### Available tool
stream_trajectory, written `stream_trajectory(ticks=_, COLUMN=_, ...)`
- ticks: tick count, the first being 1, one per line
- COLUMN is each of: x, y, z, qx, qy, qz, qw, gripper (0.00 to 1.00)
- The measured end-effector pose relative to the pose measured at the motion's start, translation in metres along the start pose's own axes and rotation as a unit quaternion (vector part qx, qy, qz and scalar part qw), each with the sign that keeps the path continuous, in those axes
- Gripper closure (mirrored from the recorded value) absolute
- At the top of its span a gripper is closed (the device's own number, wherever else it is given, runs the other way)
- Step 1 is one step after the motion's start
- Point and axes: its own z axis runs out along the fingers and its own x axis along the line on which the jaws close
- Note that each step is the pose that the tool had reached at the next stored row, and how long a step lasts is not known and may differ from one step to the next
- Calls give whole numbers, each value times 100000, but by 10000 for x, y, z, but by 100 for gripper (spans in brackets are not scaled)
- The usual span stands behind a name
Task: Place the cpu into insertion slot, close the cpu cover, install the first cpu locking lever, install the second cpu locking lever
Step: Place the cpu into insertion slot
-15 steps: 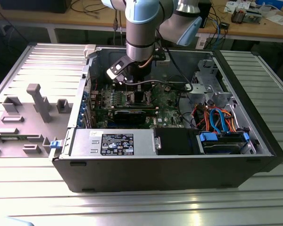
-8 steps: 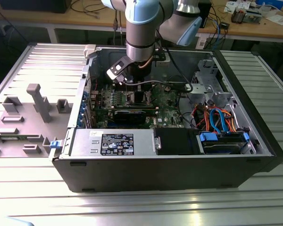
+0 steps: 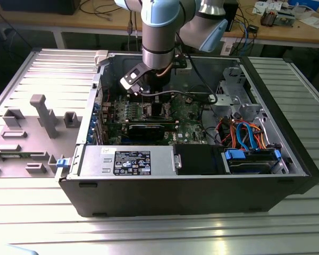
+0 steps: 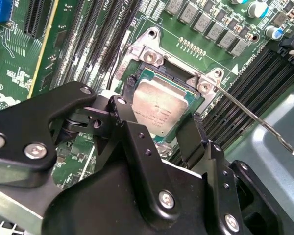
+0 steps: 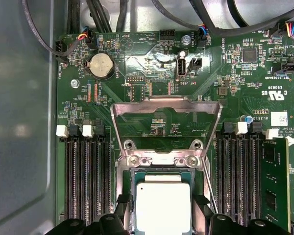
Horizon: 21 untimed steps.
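Pinching flat sq. silver-topped cpu (image 4: 161,111) in black hand (image 4: 161,103), thin metal cpu cover (image 5: 164,101) up.

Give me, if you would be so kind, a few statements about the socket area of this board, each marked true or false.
1. The cpu cover stands raised, off the insertion slot. True.
2. The cpu lies on the grey metal floor of the case, far from the gripper. False: it is at the insertion slot, with the gripper right at it.
3. A locking lever is clipped down across a closed cover. False: the thin lever sticks out free beside the slot, and the cover is open.
4. In the first wrist view, memory slots run on both sides of the insertion slot. True.
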Motion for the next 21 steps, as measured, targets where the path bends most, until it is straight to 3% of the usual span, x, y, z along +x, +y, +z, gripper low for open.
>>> stream_trajectory(ticks=2, x=1, y=1, z=-25, qx=1, qy=4, qz=1, qw=100000, gripper=39)
stream_trajectory(ticks=11, x=-2, y=7, z=13, qx=11, qy=-8, qz=-2, qw=100000, gripper=39)
stream_trajectory(ticks=13, x=-2, y=7, z=13, qx=6, qy=-5, qz=-2, qw=100000, gripper=31)
stream_trajectory(ticks=15, x=0, y=7, z=-15, qx=-2, qy=7, qz=4, qw=100000, gripper=31)
stream_trajectory(ticks=19, x=3, y=17, z=-146, qx=98, qy=-6, qz=10, qw=100000, gripper=33)
stream_trajectory(ticks=20, x=4, y=20, z=-186, qx=159, qy=-7, qz=15, qw=100000, gripper=58)
stream_trajectory(ticks=21, x=4, y=22, z=-203, qx=193, qy=-6, qz=16, qw=100000, gripper=64)
